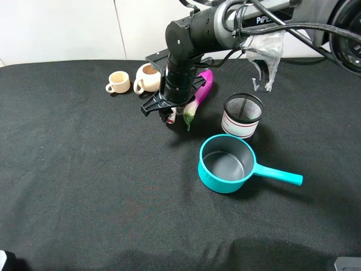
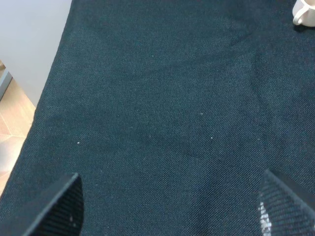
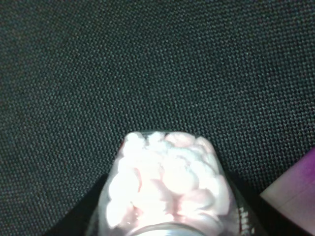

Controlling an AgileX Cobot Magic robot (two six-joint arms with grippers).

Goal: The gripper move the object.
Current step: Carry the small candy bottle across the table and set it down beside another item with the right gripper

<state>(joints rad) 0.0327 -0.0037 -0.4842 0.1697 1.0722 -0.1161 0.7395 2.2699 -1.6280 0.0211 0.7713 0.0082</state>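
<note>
While the right arm reaches across the middle of the bench (image 1: 84,186), the right gripper (image 1: 169,111) points straight down near the back of the black cloth. Its jaws are clamped on the bottle (image 1: 170,119), one on each side. I cannot tell if the bottle touches the cloth or hangs just above it. It is upright, just beside the green end of the purple eggplant (image 1: 201,90) and a little nearer to the camera than the big cup (image 1: 148,78). The small cup (image 1: 118,82) stands to the left of the big one. In the right wrist view the bottle (image 3: 165,189) is very close and full of pale pink and white pieces. The mesh cup (image 1: 243,116) stands well apart from the bottle, on the right. The teal pan (image 1: 225,164) is just beside the mesh cup, on the camera side, and its handle points right. The left gripper (image 2: 172,209) hangs over bare cloth near the bench edge, with its jaws wide apart and nothing between them.
</note>
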